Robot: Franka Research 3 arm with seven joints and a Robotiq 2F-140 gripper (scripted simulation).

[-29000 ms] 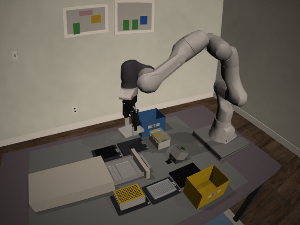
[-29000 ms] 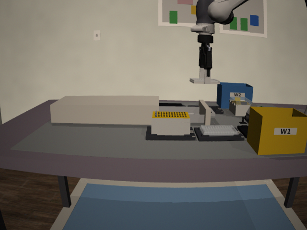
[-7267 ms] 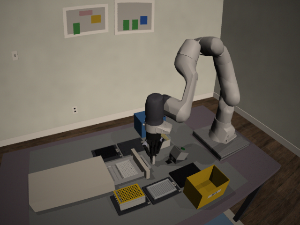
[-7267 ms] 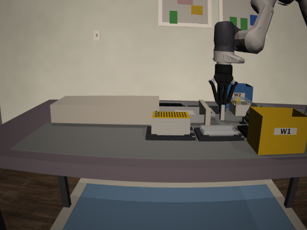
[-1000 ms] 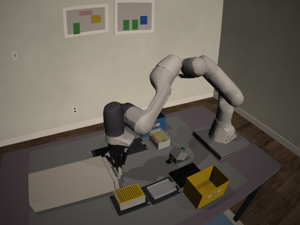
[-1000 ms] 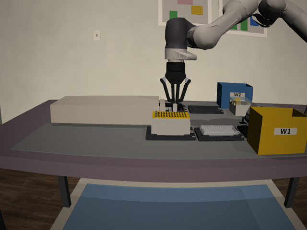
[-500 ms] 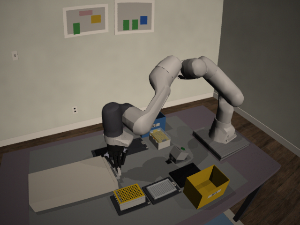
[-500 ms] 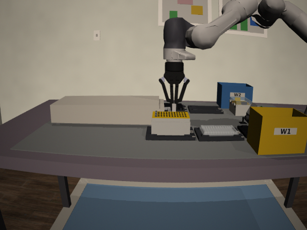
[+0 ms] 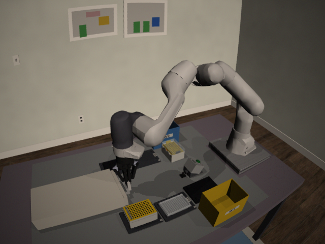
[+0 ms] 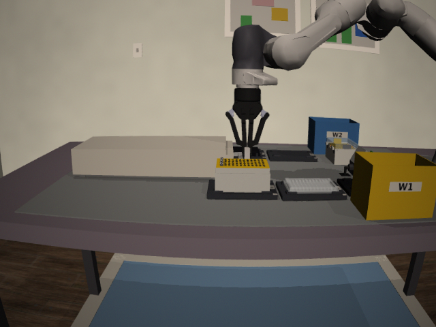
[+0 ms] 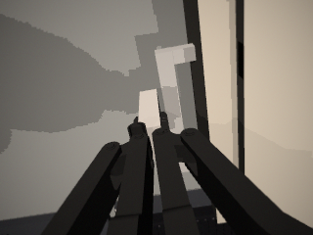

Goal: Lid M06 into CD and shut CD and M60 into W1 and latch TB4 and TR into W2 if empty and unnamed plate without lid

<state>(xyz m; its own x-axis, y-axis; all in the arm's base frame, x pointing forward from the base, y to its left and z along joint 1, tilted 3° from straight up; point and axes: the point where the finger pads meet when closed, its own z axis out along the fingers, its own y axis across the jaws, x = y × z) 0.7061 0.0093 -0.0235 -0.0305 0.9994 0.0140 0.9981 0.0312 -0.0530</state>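
Observation:
My gripper (image 9: 128,183) is shut and empty, pointing down, with its fingertips at the pale handle (image 9: 129,189) on the drawer front of the beige cooler CD (image 9: 75,196). In the wrist view the fingertips (image 11: 149,122) touch the near end of the handle (image 11: 168,80), and only a thin dark gap (image 11: 240,73) shows between the drawer front and the housing. The white plate is not in view. The clear plate (image 9: 174,204) lies in its nest. The tip rack TR (image 9: 140,211) (image 10: 221,161) shows a few tips at one corner. The tip box TB4 (image 9: 173,150) stands by the blue bin W2 (image 9: 171,134).
The yellow bin W1 (image 9: 223,201) stands upright at the front right. An empty black nest (image 9: 199,188) lies beside it, and another (image 9: 147,157) behind the gripper. The green DONE key (image 9: 198,160) sits on a grey wedge (image 9: 192,166). The arm base (image 9: 240,147) is at the back right.

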